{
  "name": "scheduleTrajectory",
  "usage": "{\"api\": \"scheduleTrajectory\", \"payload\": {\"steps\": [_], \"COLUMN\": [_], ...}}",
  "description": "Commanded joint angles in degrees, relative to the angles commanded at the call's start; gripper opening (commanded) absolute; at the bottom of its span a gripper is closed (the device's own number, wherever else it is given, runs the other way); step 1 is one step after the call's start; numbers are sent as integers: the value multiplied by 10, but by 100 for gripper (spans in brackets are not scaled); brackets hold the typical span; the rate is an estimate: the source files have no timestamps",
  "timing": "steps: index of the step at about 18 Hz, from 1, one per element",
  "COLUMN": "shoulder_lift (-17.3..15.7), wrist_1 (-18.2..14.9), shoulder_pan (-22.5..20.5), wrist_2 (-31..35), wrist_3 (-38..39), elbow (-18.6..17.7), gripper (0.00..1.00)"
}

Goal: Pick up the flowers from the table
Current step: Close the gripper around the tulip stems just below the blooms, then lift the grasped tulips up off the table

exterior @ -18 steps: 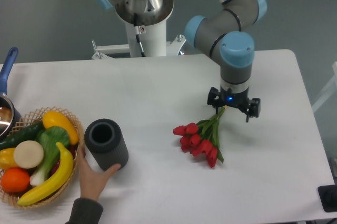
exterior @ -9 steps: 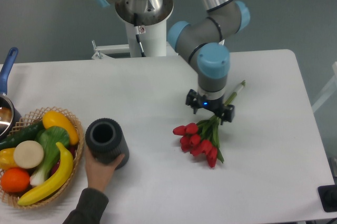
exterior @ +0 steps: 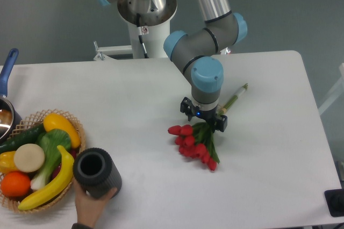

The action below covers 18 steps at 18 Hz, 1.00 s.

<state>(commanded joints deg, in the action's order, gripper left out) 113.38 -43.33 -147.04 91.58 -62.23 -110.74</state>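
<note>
Shifted left, the open black two-finger gripper straddles the red tulip flowers' stems, which run toward upper right.

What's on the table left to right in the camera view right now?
pot → fruit basket → black cylinder, held by a person's hand → flowers, with the claw over their leaves.
</note>
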Motion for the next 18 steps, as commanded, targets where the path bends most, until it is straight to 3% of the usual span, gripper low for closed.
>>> {"api": "scheduleTrajectory", "payload": {"steps": [1, 7, 13, 16, 18], "shoulder_lift": [-3, -32, -37, -37, -37], "wrist_1": [-2, -1, -10, -40, -78], "shoulder_pan": [0, -10, -42, -54, -51], "wrist_2": [2, 8, 4, 0, 1], "wrist_3": [-2, -1, -3, -3, -3], "elbow": [3, 19, 88, 108, 124], "gripper": [0, 0, 0, 0, 0]}}
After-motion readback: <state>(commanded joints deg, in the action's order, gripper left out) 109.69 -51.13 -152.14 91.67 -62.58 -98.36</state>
